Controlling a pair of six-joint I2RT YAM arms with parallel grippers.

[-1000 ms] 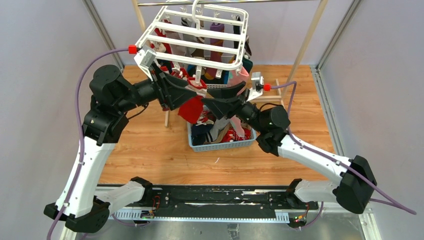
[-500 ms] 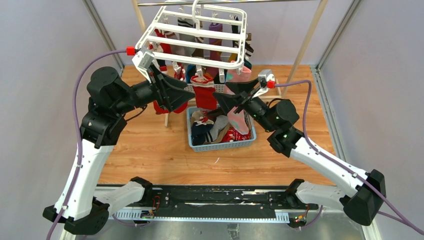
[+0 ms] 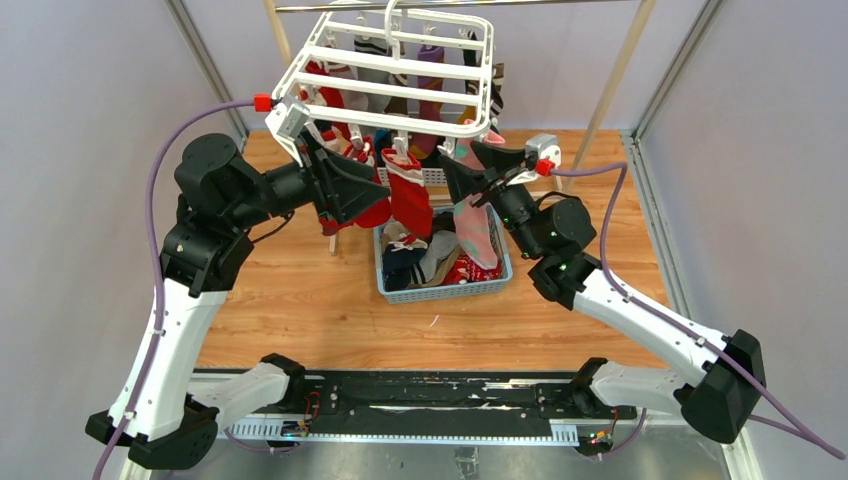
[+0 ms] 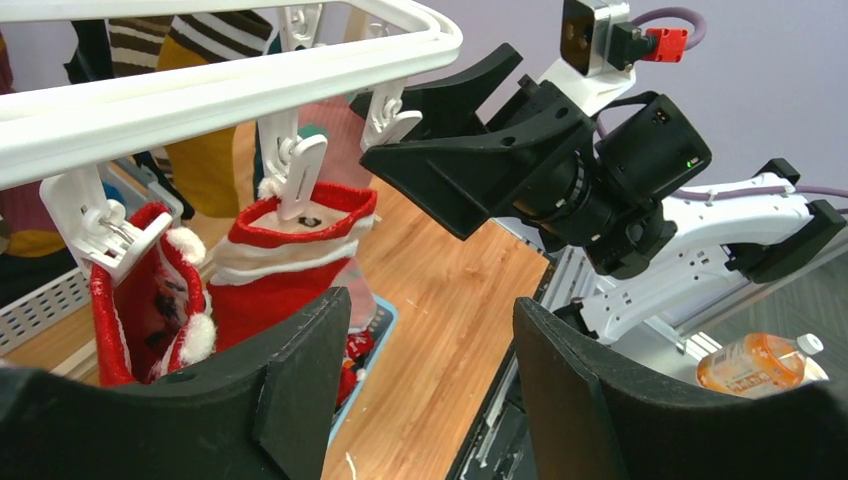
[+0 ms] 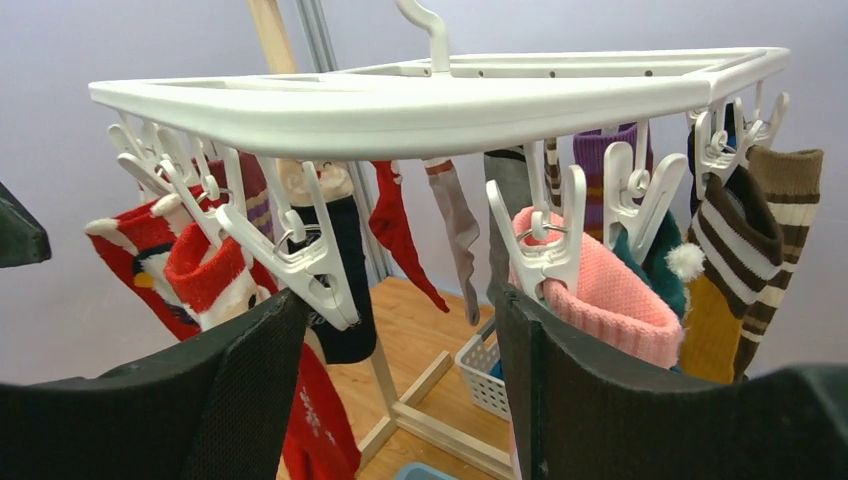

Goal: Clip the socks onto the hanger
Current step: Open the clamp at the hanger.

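- Left wrist view: my left gripper (image 4: pixel 430 325) hangs agape and empty just under the hanger (image 4: pixel 200 95) — two red socks (image 4: pixel 285 275) are pinned right ahead, so the clips (image 4: pixel 300 175), not I, carry them.
- My right gripper (image 5: pixel 400 300), likewise spread and empty, faces one clipped pink sock (image 5: pixel 615 300).
- One blue basket (image 3: pixel 445 292) below both holds the rest.

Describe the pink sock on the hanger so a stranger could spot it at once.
Start at the large white plastic hanger frame above the blue mesh basket. At its near right corner, a white clip grips a pink ribbed knit sock. It is the only pink one, next to a mustard sock with brown stripes.
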